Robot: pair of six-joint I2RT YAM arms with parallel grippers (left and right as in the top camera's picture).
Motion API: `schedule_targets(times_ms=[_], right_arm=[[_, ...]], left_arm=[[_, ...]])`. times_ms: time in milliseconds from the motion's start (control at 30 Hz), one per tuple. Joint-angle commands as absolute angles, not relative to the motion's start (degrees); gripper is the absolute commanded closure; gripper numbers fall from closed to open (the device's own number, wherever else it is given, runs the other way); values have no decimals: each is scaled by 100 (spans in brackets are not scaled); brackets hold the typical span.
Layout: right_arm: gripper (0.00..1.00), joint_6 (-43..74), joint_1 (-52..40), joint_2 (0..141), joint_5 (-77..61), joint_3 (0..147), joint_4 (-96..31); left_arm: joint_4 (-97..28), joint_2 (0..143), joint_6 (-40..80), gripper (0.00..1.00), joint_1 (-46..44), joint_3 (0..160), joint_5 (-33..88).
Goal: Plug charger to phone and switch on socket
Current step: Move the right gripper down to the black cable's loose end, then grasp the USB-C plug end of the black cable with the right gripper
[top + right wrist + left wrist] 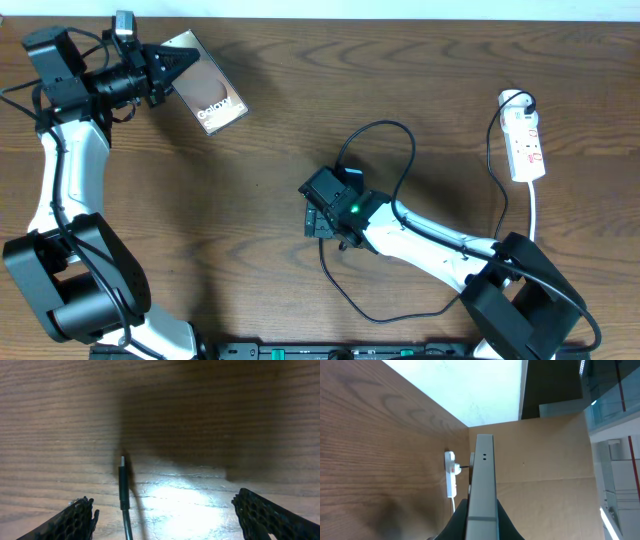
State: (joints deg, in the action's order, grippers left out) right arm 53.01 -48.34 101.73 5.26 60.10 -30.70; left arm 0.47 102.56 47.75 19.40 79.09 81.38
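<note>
Near the table's (250, 170) far left corner, the left gripper (183, 64) is pinching the phone (215, 100) by one end, so the phone may be twisting loose. Mid-table, the right gripper (165, 515) is hanging spread over the charger plug (122, 485), which is lying off-centre, so closing risks flicking it away. The socket (526, 140) is lying by the right edge.

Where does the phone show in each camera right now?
Overhead: upper left, the phone sits angled, one end in the left gripper.
Left wrist: centre, edge-on, a grey slab rising from the bottom edge.
Right wrist: not in it.
Shared landmark: the socket, far right in the overhead view, just left of the phone in the left wrist view.
</note>
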Motion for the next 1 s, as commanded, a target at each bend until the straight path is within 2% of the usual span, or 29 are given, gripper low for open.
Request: schedule_targets(times_ms=[0, 267, 500, 600, 967], right_arm=[[12, 5441, -4845, 10134, 735, 6099, -3089], [7, 5312, -5037, 10138, 672, 6442, -3127], [3, 4866, -5068, 10639, 569, 7985, -4456], [6, 5063, -5068, 11118, 755, 8567, -5078], [14, 6101, -5085, 11644, 919, 8608, -5529]], left_arm=[[93, 10193, 4716, 92, 1968, 7994, 8381], [93, 10193, 4716, 92, 1964, 7983, 8379], [93, 10193, 4716, 93, 1964, 7972, 8379], [93, 10193, 4716, 93, 1964, 7972, 8381], [93, 10193, 4713, 92, 1964, 7972, 8379]])
